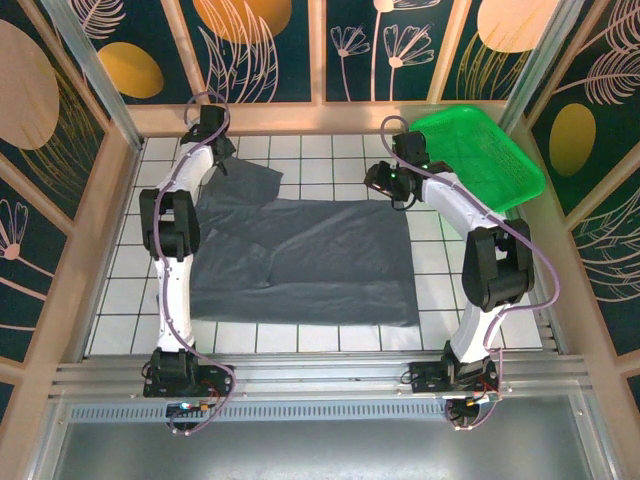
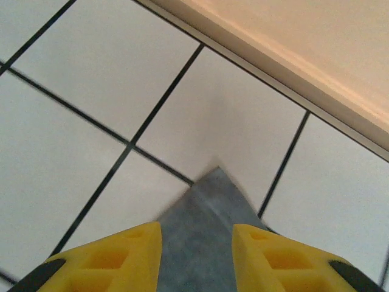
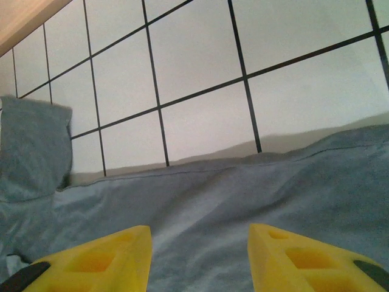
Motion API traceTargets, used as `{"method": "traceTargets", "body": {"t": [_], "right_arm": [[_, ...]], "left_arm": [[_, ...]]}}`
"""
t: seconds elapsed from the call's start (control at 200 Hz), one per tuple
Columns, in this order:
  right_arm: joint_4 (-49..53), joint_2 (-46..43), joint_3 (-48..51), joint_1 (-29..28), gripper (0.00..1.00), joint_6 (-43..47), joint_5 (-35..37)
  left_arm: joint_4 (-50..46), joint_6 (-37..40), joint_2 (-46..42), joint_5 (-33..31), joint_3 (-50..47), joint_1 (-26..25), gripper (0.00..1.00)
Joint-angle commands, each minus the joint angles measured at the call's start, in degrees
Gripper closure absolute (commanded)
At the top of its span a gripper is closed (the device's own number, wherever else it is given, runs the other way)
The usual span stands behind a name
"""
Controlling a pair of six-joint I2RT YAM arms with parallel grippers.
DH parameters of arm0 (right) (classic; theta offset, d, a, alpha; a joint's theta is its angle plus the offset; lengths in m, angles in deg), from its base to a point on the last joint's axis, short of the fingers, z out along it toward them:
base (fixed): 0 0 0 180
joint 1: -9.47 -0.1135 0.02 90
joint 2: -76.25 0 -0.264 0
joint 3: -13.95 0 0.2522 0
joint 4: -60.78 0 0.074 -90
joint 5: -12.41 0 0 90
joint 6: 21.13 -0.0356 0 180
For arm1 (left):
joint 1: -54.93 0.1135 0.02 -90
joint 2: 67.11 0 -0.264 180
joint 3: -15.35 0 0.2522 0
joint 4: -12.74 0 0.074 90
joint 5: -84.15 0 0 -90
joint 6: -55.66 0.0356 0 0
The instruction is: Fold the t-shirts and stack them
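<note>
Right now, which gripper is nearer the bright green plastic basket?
Right. The right gripper sits close beside the bright green plastic basket, over the far edge of the dark slate-grey cotton t-shirt. The left gripper is across the tiled table, at the shirt's sleeve.

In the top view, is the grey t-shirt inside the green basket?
No, the t-shirt lies spread on the white tiles, apart from the basket.

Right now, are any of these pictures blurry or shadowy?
Left wrist view: the tile lines near the left claw look smeary. Right wrist view: the t-shirt drops a soft shadow on the white tiles. Top view: even light, everything sharp.
</note>
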Motion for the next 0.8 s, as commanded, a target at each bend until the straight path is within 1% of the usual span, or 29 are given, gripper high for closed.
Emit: {"method": "traceTargets", "body": {"t": [0.0, 0.1, 0.2, 0.325, 0.465, 0.636, 0.721, 0.796], "right_arm": [[-0.8, -1.0, -0.1, 0.3, 0.54, 0.8, -2.3], [-0.8, -2.1, 1.1, 0.2, 0.54, 0.7, -2.5], [-0.7, -3.1, 2.3, 0.2, 0.54, 0.7, -2.6], [-0.8, -3.9, 3.2, 0.4, 0.54, 0.8, -2.8], [-1.4, -3.7, 3.6, 0.5, 0.54, 0.6, -3.2], [-2.6, -2.8, 4.1, 0.5, 0.54, 0.2, -3.9], [-3.2, -2.5, 4.4, 0.4, 0.54, 0.0, -4.0], [-3.9, -2.2, 4.6, 0.4, 0.54, -0.1, -4.1]], "left_arm": [[4.2, 3.9, 3.7, -2.0, 3.0, 0.6, 0.61], [5.5, 4.0, 6.9, -1.8, 5.6, 0.7, 0.58], [4.2, 2.2, 10.4, -0.3, 9.4, 0.7, 0.53], [3.8, -0.7, 12.3, 1.8, 9.4, 0.7, 0.46], [2.4, -1.4, 14.0, 5.0, 9.8, 0.1, 0.44], [-4.5, -0.9, 16.6, 5.4, 12.8, -1.4, 0.45], [-8.3, -1.1, 17.2, 6.0, 14.0, -2.3, 0.50], [-12.4, -1.9, 17.7, 6.6, 15.2, -3.1, 0.58]]}}
